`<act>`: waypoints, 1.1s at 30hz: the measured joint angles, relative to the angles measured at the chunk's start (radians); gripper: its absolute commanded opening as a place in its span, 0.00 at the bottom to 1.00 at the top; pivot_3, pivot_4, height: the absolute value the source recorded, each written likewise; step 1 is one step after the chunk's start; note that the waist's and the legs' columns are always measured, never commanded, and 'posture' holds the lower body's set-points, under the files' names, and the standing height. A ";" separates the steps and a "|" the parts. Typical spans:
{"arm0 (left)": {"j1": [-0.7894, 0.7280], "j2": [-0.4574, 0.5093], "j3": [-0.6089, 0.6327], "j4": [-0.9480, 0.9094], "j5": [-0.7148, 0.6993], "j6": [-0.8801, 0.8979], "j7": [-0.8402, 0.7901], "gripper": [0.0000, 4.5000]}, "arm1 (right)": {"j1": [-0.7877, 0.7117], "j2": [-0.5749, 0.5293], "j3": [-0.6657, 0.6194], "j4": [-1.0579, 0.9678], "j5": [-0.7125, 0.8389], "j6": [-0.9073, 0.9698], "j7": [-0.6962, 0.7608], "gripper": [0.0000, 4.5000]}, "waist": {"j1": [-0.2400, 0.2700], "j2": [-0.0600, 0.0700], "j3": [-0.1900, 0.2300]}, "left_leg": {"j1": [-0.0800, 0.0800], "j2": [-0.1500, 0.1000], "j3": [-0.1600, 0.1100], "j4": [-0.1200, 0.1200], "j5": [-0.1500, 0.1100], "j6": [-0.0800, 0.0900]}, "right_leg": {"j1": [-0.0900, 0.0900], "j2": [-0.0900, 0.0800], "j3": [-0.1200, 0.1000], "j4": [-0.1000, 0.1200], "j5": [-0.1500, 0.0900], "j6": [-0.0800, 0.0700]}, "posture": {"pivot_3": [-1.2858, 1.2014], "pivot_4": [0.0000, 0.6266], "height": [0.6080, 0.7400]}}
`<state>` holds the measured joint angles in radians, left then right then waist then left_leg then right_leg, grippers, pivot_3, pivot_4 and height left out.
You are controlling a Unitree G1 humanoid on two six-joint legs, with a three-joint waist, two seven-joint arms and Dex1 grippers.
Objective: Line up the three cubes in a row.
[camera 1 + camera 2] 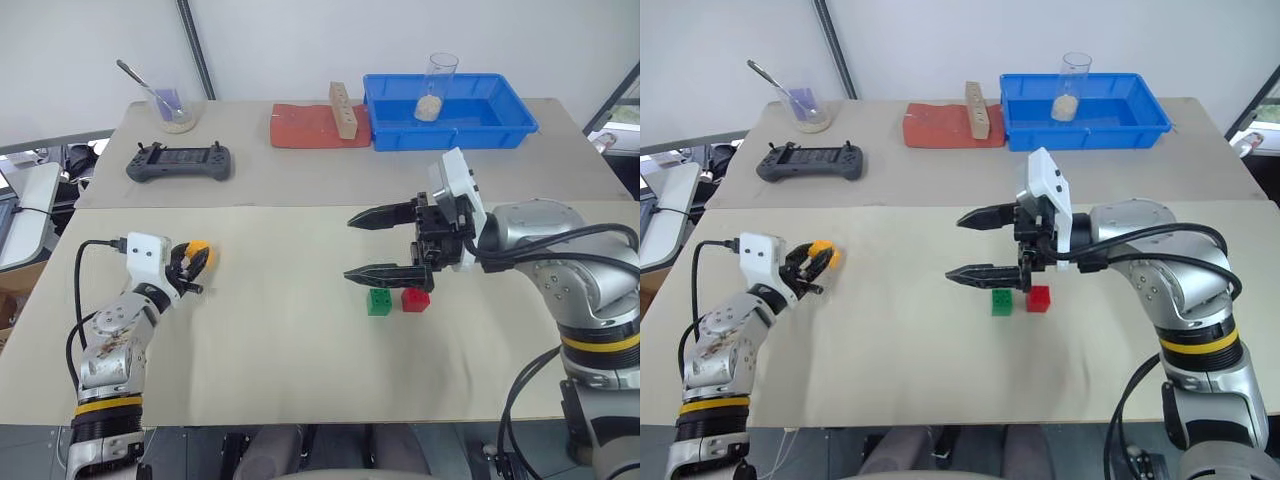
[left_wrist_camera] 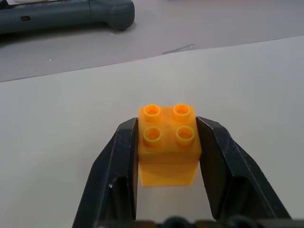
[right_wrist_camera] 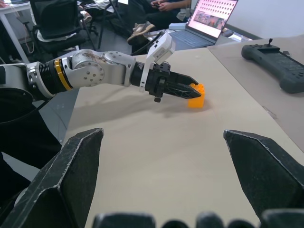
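A tan tabletop [image 1: 300,380] carries the work, with a grey one behind it holding a controller [image 1: 179,162], a red mat [image 1: 305,127] and a blue tray [image 1: 450,125]. Near the left edge, the left gripper [image 2: 167,156] has its fingers [image 2: 121,166] closed on the orange cube [image 2: 168,147], pressing two opposite sides; the cube sits on the surface, not yet lifted. The green cube [image 1: 379,301] and red cube [image 1: 416,299] sit just beside each other near the middle of the tabletop, well apart from the orange one. The right gripper [image 1: 385,243] hovers above that pair, fingers spread wide and holding nothing, its lower finger high above the green cube.

The risks, as judgement: the hold is on smooth plastic sides, so the cube could twist or slip in the carry. Bringing it to the pair may crowd the right gripper, and a nudge could knock green or red out of line.
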<state>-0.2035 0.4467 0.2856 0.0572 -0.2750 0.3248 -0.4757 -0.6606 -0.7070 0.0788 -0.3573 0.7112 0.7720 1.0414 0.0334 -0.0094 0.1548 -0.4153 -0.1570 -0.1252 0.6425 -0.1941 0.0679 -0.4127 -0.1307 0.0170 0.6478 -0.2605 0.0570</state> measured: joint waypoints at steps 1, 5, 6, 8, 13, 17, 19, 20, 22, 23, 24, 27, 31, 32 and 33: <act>-0.001 0.000 -0.001 0.001 0.000 0.000 0.000 0.28 | 0.000 0.000 -0.003 -0.001 0.000 0.001 -0.003 1.00 | 0.000 0.000 0.000 | 0.000 0.000 0.000 0.000 0.000 0.000 | 0.000 0.000 0.000 0.000 0.000 0.000 | 0.52 0.24 1.00; -0.002 0.002 -0.007 0.000 0.000 0.001 0.000 0.28 | 0.000 0.000 -0.013 -0.002 0.003 0.005 -0.020 1.00 | 0.000 0.000 0.000 | 0.000 0.000 0.000 0.000 0.000 0.000 | 0.000 0.000 0.000 0.000 0.000 0.000 | 0.52 0.24 1.00; -0.002 0.004 -0.008 -0.001 -0.001 0.002 0.000 0.28 | 0.000 0.000 -0.015 -0.002 0.005 0.005 -0.023 1.00 | 0.000 0.000 0.000 | 0.000 0.000 0.000 0.000 0.000 0.000 | 0.000 0.000 0.000 0.000 0.000 0.000 | 0.52 0.24 1.00; -0.003 0.016 -0.013 -0.005 -0.002 0.012 -0.006 0.28 | 0.000 0.008 -0.021 -0.003 0.013 0.007 -0.042 1.00 | 0.000 0.000 0.000 | 0.000 0.000 0.000 0.000 0.000 0.000 | 0.000 0.000 0.000 0.000 0.000 0.000 | 0.52 0.24 1.00; -0.021 0.032 -0.035 -0.006 -0.002 0.030 -0.033 0.28 | -0.007 0.071 -0.072 -0.013 0.050 0.007 -0.123 1.00 | -0.004 0.000 0.000 | 0.000 0.000 0.000 0.000 0.000 0.000 | 0.000 0.000 0.000 0.000 0.000 0.000 | 0.52 0.24 1.00; -0.037 0.047 -0.052 -0.006 -0.004 0.031 -0.068 0.28 | -0.002 0.068 -0.076 -0.036 0.052 0.001 -0.131 1.00 | -0.007 0.000 0.000 | 0.000 0.000 0.000 0.000 0.000 0.000 | 0.000 0.000 0.000 0.000 0.000 0.000 | 0.52 0.24 1.00; -0.053 0.061 -0.077 -0.006 -0.006 0.034 -0.109 0.28 | 0.016 0.047 -0.076 -0.043 0.041 -0.007 -0.126 1.00 | -0.006 0.000 0.000 | 0.000 0.000 0.000 0.000 0.000 0.000 | 0.000 0.000 0.000 0.000 0.000 0.000 | 0.52 0.24 1.00; -0.059 0.076 -0.099 -0.012 -0.008 0.034 -0.146 0.28 | 0.027 0.029 -0.077 -0.046 0.036 -0.011 -0.120 1.00 | -0.006 0.000 0.000 | 0.000 0.000 0.000 0.000 0.000 0.000 | 0.000 0.000 0.000 0.000 0.000 0.000 | 0.52 0.24 1.00; -0.068 0.110 -0.151 -0.046 -0.030 0.036 -0.242 0.28 | 0.069 -0.021 -0.092 -0.063 0.034 -0.016 -0.097 1.00 | -0.005 0.000 0.000 | -0.001 -0.001 0.000 0.000 0.000 0.000 | 0.000 0.000 0.000 0.000 0.000 0.000 | 0.52 0.24 1.00; -0.080 0.124 -0.174 -0.061 -0.045 0.042 -0.295 0.28 | 0.095 -0.050 -0.102 -0.078 0.036 -0.016 -0.084 1.00 | -0.005 0.000 0.000 | -0.001 -0.001 0.000 0.000 0.000 0.000 | -0.001 -0.001 0.000 0.000 0.000 0.000 | 0.52 0.24 1.00; -0.103 0.137 -0.201 -0.069 -0.062 0.049 -0.354 0.28 | 0.126 -0.084 -0.115 -0.100 0.041 -0.015 -0.070 1.00 | -0.003 0.000 0.000 | -0.001 -0.001 0.000 0.000 0.000 0.000 | -0.001 0.000 0.000 0.000 0.000 0.000 | 0.52 0.24 1.00; -0.180 0.172 -0.280 -0.071 -0.085 0.040 -0.531 0.28 | 0.220 -0.170 -0.169 -0.176 0.085 0.005 -0.035 1.00 | -0.006 0.000 0.000 | -0.002 0.000 0.000 0.000 0.000 0.000 | 0.000 0.000 0.000 0.000 0.000 0.000 | 0.52 0.24 1.00; -0.304 0.164 -0.408 0.033 -0.059 -0.097 -0.748 0.28 | 0.318 -0.230 -0.225 -0.243 0.120 0.018 -0.022 1.00 | -0.014 0.000 0.000 | -0.001 0.000 0.000 0.000 0.000 0.000 | 0.004 -0.001 -0.001 -0.001 0.000 0.000 | 0.52 0.24 1.00; -0.327 0.153 -0.431 0.064 -0.049 -0.129 -0.781 0.28 | 0.327 -0.230 -0.230 -0.247 0.125 0.020 -0.025 1.00 | -0.017 0.000 0.000 | -0.001 0.000 0.000 0.000 0.000 0.001 | 0.005 -0.001 -0.001 -0.001 0.000 0.000 | 0.52 0.24 1.00; -0.360 0.127 -0.466 0.120 -0.030 -0.182 -0.826 0.28 | 0.337 -0.231 -0.241 -0.254 0.130 0.023 -0.039 1.00 | -0.019 0.000 0.000 | -0.001 0.000 0.000 0.000 0.000 0.001 | 0.005 -0.001 -0.001 -0.002 0.000 0.000 | 0.52 0.24 1.00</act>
<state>-0.5638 0.5737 -0.1801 0.1773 -0.3048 0.1428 -1.3019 -0.3233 -0.9383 -0.1624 -0.6114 0.8412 0.7951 1.0026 0.0148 -0.0096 0.1549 -0.4165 -0.1569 -0.1252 0.6425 -0.1940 0.0688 -0.4077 -0.1317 0.0163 0.6461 -0.2605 0.0572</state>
